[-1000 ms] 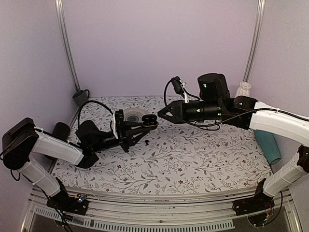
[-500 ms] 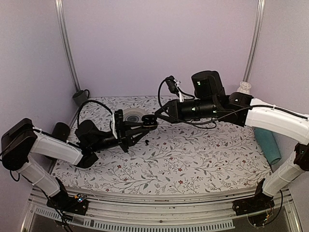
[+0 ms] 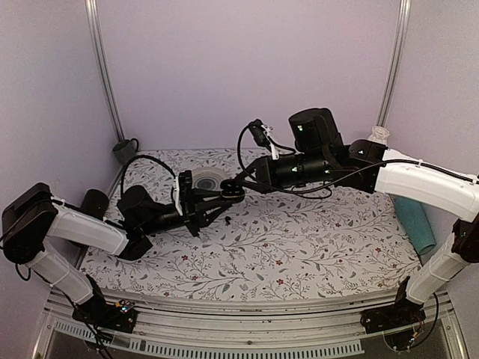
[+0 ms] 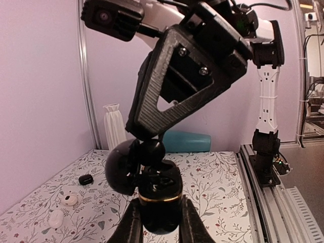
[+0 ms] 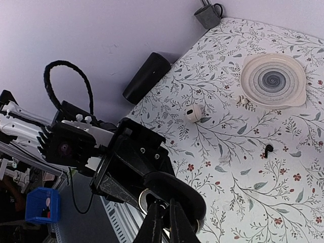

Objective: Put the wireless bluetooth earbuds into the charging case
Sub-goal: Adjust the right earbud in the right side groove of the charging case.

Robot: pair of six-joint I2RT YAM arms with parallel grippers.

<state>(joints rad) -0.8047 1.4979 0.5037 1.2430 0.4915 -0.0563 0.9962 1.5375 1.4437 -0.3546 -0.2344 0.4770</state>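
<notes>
Where the two arms meet above the middle of the floral surface (image 3: 299, 247), the items stand as follows.

Left arm: reaches in from the near left corner, forearm low and nearly level, wrist pointing right and toward the back.

Left end effector (image 4: 159, 215): fingers (image 4: 131, 223) clamped on either side of the case (image 4: 159, 200), gripping its lower half below the gold rim.

Case: black and glossy, held clear of the surface, lid (image 4: 121, 169) standing open to one side.

Right arm: stretched from the far right across the surface, forearm about level, wrist aimed left at the case.

Right end effector (image 5: 163, 223): fingers pressed together, tips at the open mouth of the case. A small dark rounded lump (image 4: 152, 151) sits at those tips, between the lid and the lower half. Whether it is an earbud, and whether it is pinched or only touched, cannot be told.

Earbud (image 5: 268, 149): one, black, lying loose on the surface near the white round dish (image 5: 273, 80), apart from the case.

Other items:
- two white oval cases (image 4: 68, 199) and a small black lump (image 4: 85, 178), lying near each other on the surface
- white vase (image 3: 379, 137), at the far right corner
- teal cylinder (image 3: 415, 224), along the right edge
- black cylinder (image 5: 147, 77) and grey cup (image 5: 207, 15), by the left wall
</notes>
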